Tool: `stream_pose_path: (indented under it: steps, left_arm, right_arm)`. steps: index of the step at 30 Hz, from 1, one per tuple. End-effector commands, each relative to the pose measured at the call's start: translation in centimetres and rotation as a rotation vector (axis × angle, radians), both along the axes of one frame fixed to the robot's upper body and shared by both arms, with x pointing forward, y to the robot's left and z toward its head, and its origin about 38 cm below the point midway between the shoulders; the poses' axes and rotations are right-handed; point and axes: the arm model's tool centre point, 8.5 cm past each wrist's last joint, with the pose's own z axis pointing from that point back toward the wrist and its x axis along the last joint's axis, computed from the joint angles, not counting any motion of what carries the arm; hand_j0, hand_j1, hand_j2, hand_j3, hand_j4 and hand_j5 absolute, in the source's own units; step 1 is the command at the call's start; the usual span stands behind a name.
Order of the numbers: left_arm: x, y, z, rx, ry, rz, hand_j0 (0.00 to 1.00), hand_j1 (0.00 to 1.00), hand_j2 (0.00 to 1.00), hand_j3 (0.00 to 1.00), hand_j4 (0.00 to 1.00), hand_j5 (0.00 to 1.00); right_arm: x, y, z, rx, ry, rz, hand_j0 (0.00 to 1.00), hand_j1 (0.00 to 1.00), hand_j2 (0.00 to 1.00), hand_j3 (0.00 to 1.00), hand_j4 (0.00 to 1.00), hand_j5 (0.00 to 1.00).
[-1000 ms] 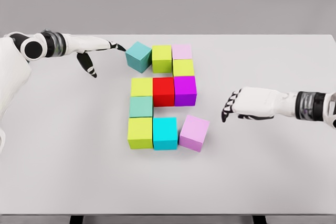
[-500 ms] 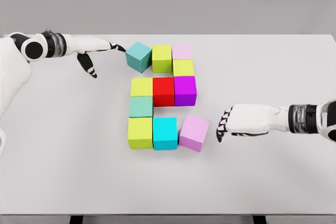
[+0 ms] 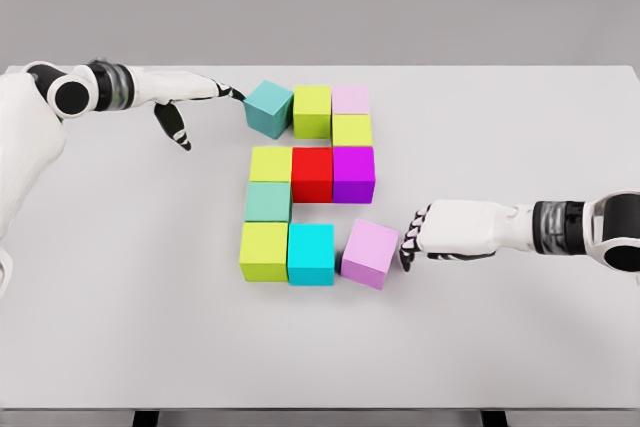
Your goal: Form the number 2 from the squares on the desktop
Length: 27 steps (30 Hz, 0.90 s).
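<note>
The right hand (image 3: 418, 237), fingers loosely open and holding nothing, sits against the skewed lilac cube (image 3: 370, 253) at the figure's foot. Next, I'd say, it should nudge that cube square against the cyan cube (image 3: 311, 253) (the left hand (image 3: 195, 97), fingers extended, touches the crooked teal cube (image 3: 268, 108)).

Left hand (image 3: 185, 97) reaches out flat, fingers extended; right hand (image 3: 445, 232) low, fingers loosely curled.

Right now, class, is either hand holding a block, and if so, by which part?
Nothing is held. The left hand only touches the teal block with a fingertip; the right hand, fingers open, is beside the light purple block.
</note>
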Motion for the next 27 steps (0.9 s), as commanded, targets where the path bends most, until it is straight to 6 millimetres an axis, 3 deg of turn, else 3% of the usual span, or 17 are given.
stream_pose_path:
  steps: [1, 14, 21, 27]
  left_arm:
    - [0.0, 0.2, 0.1, -0.003, -0.001, 0.006, 1.00, 1.00, 1.00, 1.00, 1.00, 1.00]
    - [-0.1, 0.4, -0.1, 0.014, 0.003, 0.001, 1.00, 1.00, 1.00, 1.00, 1.00, 1.00]
    - [-0.2, 1.9, 0.1, 0.028, 0.002, 0.023, 1.00, 1.00, 1.00, 1.00, 1.00, 1.00]
    - [-0.4, 1.5, -0.2, 0.029, 0.002, 0.008, 1.00, 1.00, 1.00, 1.00, 1.00, 1.00]
  right_arm:
    - [0.0, 0.1, 0.1, 0.007, 0.000, 0.000, 0.54, 0.54, 0.54, 0.54, 0.54, 0.54]
    - [-0.1, 1.2, 0.7, 0.019, -0.026, 0.026, 0.54, 0.54, 0.54, 0.54, 0.54, 0.54]
    - [0.5, 1.2, 0.8, 0.022, -0.030, 0.014, 0.54, 0.54, 0.54, 0.54, 0.54, 0.54]
    - [0.8, 1.3, 0.8, 0.025, -0.031, 0.012, 0.54, 0.54, 0.54, 0.54, 0.54, 0.54]
